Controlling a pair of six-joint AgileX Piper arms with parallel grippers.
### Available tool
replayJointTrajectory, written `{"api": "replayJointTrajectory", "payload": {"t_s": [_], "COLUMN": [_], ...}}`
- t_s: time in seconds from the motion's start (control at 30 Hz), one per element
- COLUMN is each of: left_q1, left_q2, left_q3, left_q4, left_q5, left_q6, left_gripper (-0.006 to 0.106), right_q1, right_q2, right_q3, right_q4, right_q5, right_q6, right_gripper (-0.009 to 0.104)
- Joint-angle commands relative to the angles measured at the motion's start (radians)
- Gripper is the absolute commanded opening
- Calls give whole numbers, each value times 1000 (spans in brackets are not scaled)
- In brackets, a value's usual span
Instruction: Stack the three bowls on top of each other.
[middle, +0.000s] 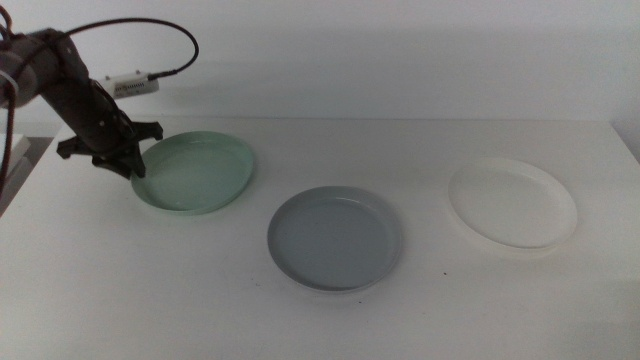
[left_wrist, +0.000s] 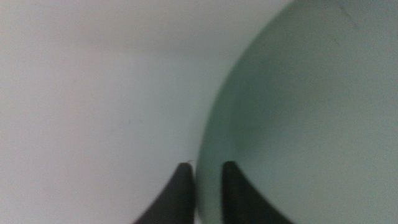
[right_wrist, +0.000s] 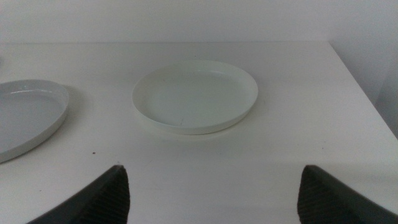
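Observation:
The mint green bowl (middle: 198, 172) lies at the table's back left. My left gripper (middle: 136, 166) is at its left rim, and in the left wrist view the two jaws (left_wrist: 208, 186) stand close together with the green bowl's (left_wrist: 298, 124) rim between them. The grey bowl (middle: 335, 238) sits flat in the middle of the table, seen partly as the grey bowl (right_wrist: 25, 118) in the right wrist view. The white bowl (middle: 512, 201) rests at the right, also seen as the white bowl (right_wrist: 194, 95). My right gripper (right_wrist: 217, 193) is open, back from the white bowl, and out of the middle view.
The white table (middle: 150, 290) ends at a right edge (middle: 628, 150) just beyond the white bowl. A black cable (middle: 150, 40) loops above the left arm. The three bowls lie apart, with bare table between them.

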Motion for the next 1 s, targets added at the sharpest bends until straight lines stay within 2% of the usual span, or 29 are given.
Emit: {"api": "replayJointTrajectory", "payload": {"t_s": [0.0, 0.07, 0.1, 0.2, 0.33, 0.43, 0.5, 0.57, 0.63, 0.73, 0.97], "left_q1": [1, -3, -6, -37, -85, -78, -68, -57, -52, -50, -50], "left_q2": [-63, -129, -159, -279, -429, -466, -461, -439, -410, -346, -189], "left_q3": [-16, -16, -8, 68, 216, 273, 274, 274, 274, 274, 274], "left_q4": [-11, -9, -9, 18, 179, 174, 174, 174, 174, 181, 116], "left_q5": [25, 35, 37, 6, -79, -108, -101, -111, -133, -204, -338], "left_q6": [-2, -2, -2, -13, -98, -124, -114, -97, -90, -60, -27], "left_gripper": [10, -1, -2, -2, -2, 3, 11, 29, 52, 92, 94], "right_q1": [-4, -4, -4, -4, -4, -4, -4, -4, -4, -4, -4], "right_q2": [-4, -4, -4, -4, -4, -4, -4, -4, -4, -4, -4], "right_q3": [4, 4, 4, 4, 4, 4, 4, 4, 4, 4, 4], "right_q4": [-6, -6, -6, -6, -6, -6, -6, -6, -6, -6, -6], "right_q5": [-6, -6, -6, -6, -6, -6, -6, -6, -6, -6, -6], "right_q6": [-4, -4, -4, -4, -4, -4, -4, -4, -4, -4, -4], "right_gripper": [79, 79, 79, 79, 79, 79, 79, 79, 79, 79, 79]}}
